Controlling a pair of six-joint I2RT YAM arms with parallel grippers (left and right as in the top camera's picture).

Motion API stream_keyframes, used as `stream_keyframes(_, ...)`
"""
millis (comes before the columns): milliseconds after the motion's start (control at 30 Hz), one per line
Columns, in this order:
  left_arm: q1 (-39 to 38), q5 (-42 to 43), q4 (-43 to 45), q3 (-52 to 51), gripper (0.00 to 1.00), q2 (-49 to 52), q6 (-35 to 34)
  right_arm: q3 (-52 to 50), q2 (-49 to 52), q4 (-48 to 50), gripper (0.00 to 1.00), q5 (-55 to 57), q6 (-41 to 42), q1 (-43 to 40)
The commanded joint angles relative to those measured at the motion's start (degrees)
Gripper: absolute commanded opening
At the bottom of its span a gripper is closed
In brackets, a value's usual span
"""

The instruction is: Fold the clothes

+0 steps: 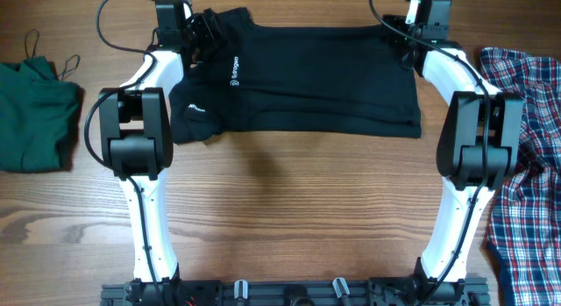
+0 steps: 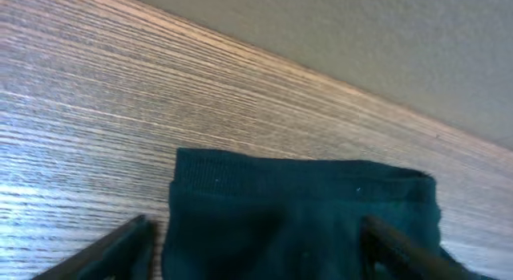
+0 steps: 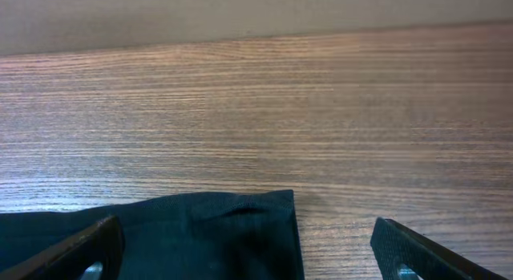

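Seen from overhead, the black shirt [image 1: 324, 78] is spread flat across the far middle of the desk [image 1: 289, 209], with the left hand [image 1: 203, 30] posed at its far-left shoulder and the right hand [image 1: 412, 30] at its far-right corner; a green bag [image 1: 31, 113] is lying at the left edge and a plaid shirt [image 1: 526, 122] is draped at the right, both well apart from the work. In the left wrist view, the fingers [image 2: 112, 252] are held wide apart with a hemmed edge [image 2: 304, 172] of dark cloth lying between them, nothing clamped. In the right wrist view, the fingers [image 3: 80, 248] are likewise spread fully, and the shirt's corner [image 3: 264, 208] is framed between them but off-centre, towards the right finger, with bare wood beyond. The step in hand is judged to be the taking of the far edge for a fold towards the near side. It is best done if both hands are lowered until the lower fingers slide under the hem, the right one first shifted so the corner is centred, a single layer is pinched at each end, and the two are then lifted level and together so that the cloth is not skewed or dragged.
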Motion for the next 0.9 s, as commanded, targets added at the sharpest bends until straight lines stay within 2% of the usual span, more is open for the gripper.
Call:
stream_keyframes(0, -0.3, -1.8, -0.8, 1.1, 0.63, 0.7, 1.9, 0.2, 3.7, -0.1, 0.99, 0.3, 2.8, -0.3)
stream_keyframes(67, -0.3, -1.8, -1.2, 1.1, 0.60, 0.7, 3.2, 0.2, 4.2, -0.2, 0.99, 0.3, 5.1, -0.3)
stream_keyframes(133, -0.3, -5.2, -3.0, 1.1, 0.68, 0.7, 6.3, 0.2, 4.2, -0.1, 0.99, 0.2, 6.4, -0.3)
stream_keyframes(233, -0.3, -5.7, -4.7, 1.1, 0.69, 0.7, 9.2, 0.2, 4.2, -0.3, 0.99, 0.2, 6.6, -0.3)
stream_keyframes(267, -0.3, -5.7, -5.2, 1.1, 0.66, 0.7, 9.2, 0.2, 4.2, -0.4, 1.00, 0.1, 6.6, -0.3)
stream_keyframes(300, -0.3, -5.7, -5.8, 1.1, 0.59, 0.8, 9.2, 0.2, 4.2, -0.7, 0.99, 0.1, 6.6, -0.3)
stream_keyframes(433, -0.3, -5.6, -6.0, 1.1, 0.55, 1.7, 9.4, 0.2, 4.2, -1.4, 1.00, 0.2, 6.6, -0.3)
stream_keyframes(467, -0.3, -5.4, -6.0, 1.1, 0.52, 2.3, 9.4, 0.2, 4.2, -1.6, 0.99, 0.2, 6.5, -0.3)
stream_keyframes(533, -0.3, -5.4, -6.5, 1.1, 0.43, 3.5, 9.4, 0.2, 4.2, -1.8, 1.00, 0.1, 6.5, -0.3)
stream_keyframes(600, -0.4, -5.4, -8.2, 1.1, 0.28, 3.3, 9.4, 0.2, 4.2, -2.3, 0.99, 0.2, 6.4, -0.3)
stream_keyframes(667, -1.2, -5.5, -11.4, 2.6, 0.18, 2.7, 9.4, 0.2, 4.2, -3.3, 0.99, 0.1, 6.5, -0.3)
stream_keyframes(867, -2.6, -11.9, -26.3, 10.0, 0.16, 2.7, 10.9, 0.2, 3.4, -6.3, 0.99, -0.6, 4.1, -0.3)
